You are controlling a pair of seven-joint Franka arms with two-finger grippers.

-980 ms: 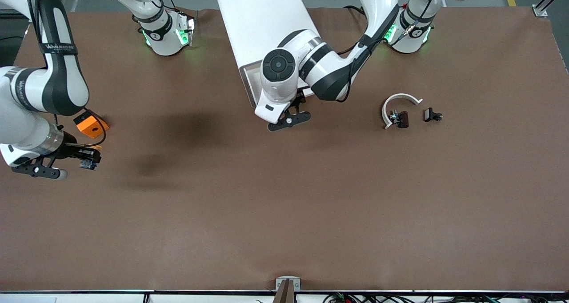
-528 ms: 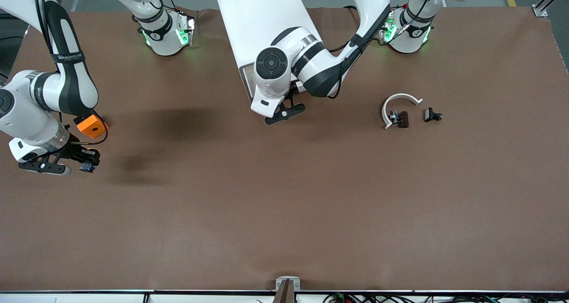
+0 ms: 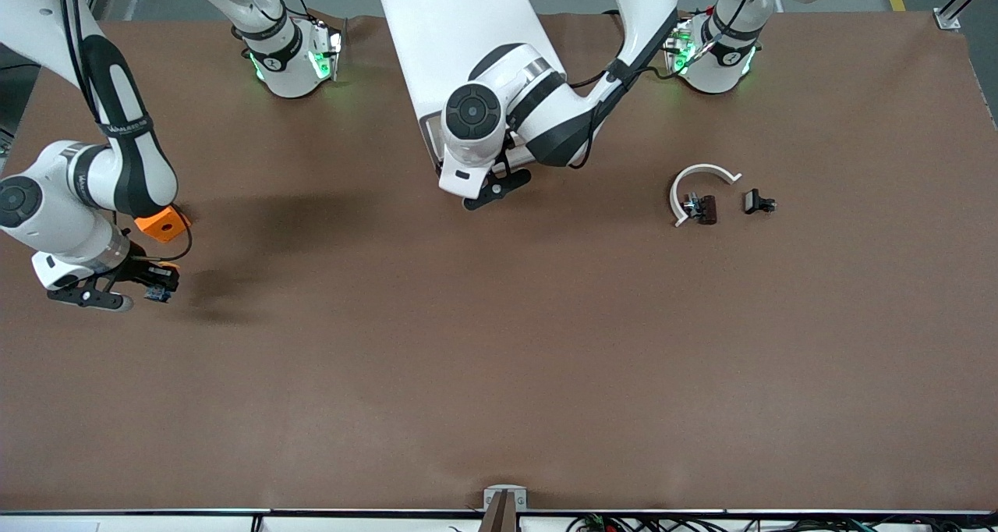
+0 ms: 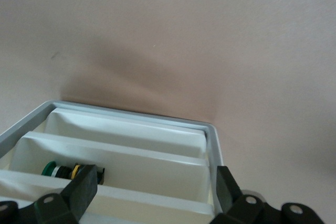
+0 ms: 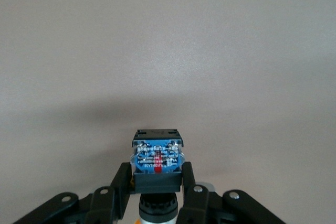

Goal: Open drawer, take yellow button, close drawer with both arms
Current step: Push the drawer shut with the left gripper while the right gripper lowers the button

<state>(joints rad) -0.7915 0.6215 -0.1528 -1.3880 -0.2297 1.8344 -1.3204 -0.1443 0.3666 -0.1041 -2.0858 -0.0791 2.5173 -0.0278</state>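
Observation:
My right gripper (image 3: 150,282) is shut on the button (image 3: 161,290) low over the table at the right arm's end. In the right wrist view the button (image 5: 157,161) shows its black body and blue part between the fingers (image 5: 118,190). The white cabinet (image 3: 460,33) stands between the arms' bases, and its drawer (image 3: 431,138) is out a little. My left gripper (image 3: 497,186) is open at the drawer's front. In the left wrist view the drawer's rim (image 4: 131,116) and dividers lie between that gripper's wide-apart fingers (image 4: 81,188).
An orange block (image 3: 162,224) lies beside the right wrist. A white arc with a dark clip (image 3: 700,196) and another clip (image 3: 758,202) lie toward the left arm's end. A green and yellow part (image 4: 62,170) sits in a drawer compartment.
My left gripper has moved toward the cabinet, and less of the drawer shows now. The right arm has swung its elbow while its gripper kept the button near the orange block.

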